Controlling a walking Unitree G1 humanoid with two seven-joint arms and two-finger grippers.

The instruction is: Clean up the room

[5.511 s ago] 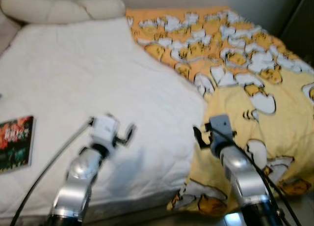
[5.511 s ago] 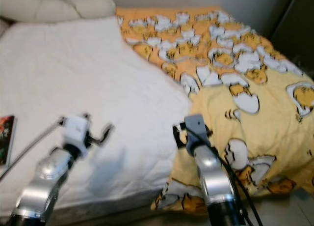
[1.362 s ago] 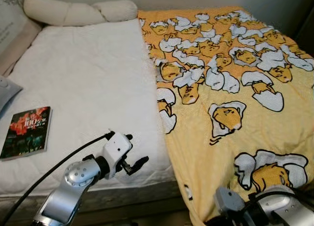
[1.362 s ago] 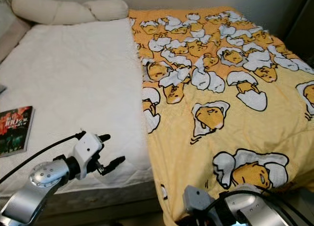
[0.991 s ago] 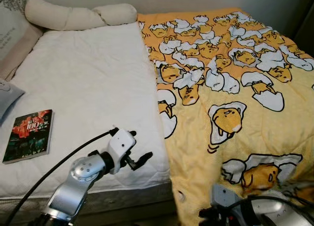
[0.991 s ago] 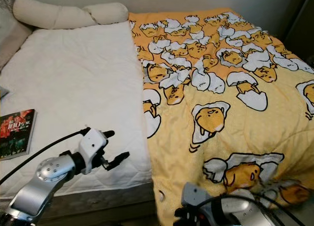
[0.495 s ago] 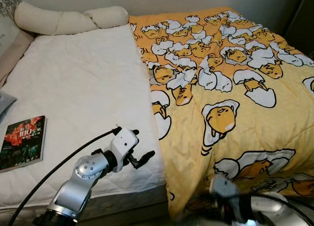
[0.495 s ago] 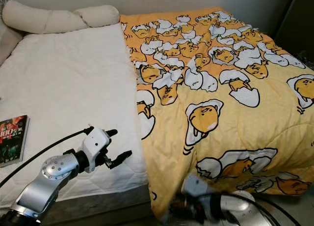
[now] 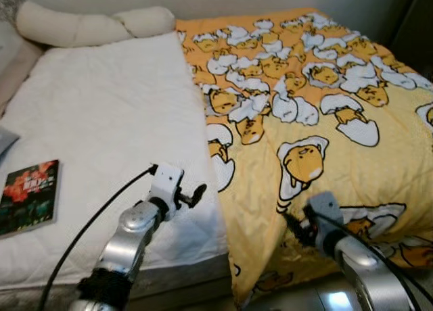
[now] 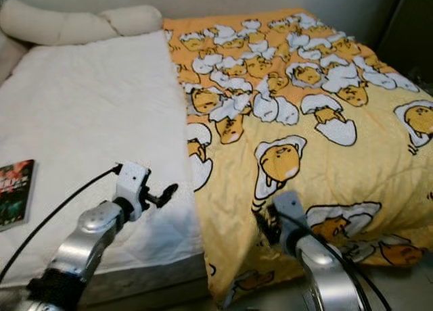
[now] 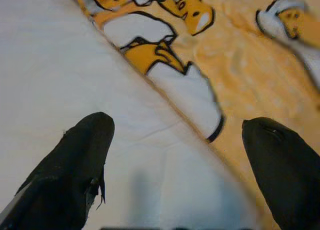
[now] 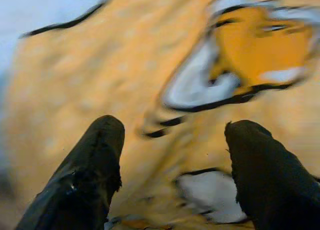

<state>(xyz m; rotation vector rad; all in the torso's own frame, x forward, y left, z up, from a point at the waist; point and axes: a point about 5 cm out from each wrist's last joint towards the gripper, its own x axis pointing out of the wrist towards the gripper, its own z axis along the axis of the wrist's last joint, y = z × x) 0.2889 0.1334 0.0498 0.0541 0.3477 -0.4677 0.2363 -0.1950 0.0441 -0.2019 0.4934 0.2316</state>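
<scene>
I see a bed (image 9: 101,122) with a yellow egg-print duvet (image 9: 325,122) covering its three-o'clock half; the white mattress at nine o'clock lies bare. My left hand (image 9: 193,193) hovers open beside the duvet's edge, my right hand (image 12: 170,155) open over its near corner, I judge to spread it. A book (image 9: 27,196) rests at nine o'clock.

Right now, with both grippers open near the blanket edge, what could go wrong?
1. The yellow blanket hangs over the bed's foot; a pull by the right gripper may drag it off.
2. The left gripper hovers over the white mattress, so it may pinch that instead.
3. The book could be swept along.
</scene>
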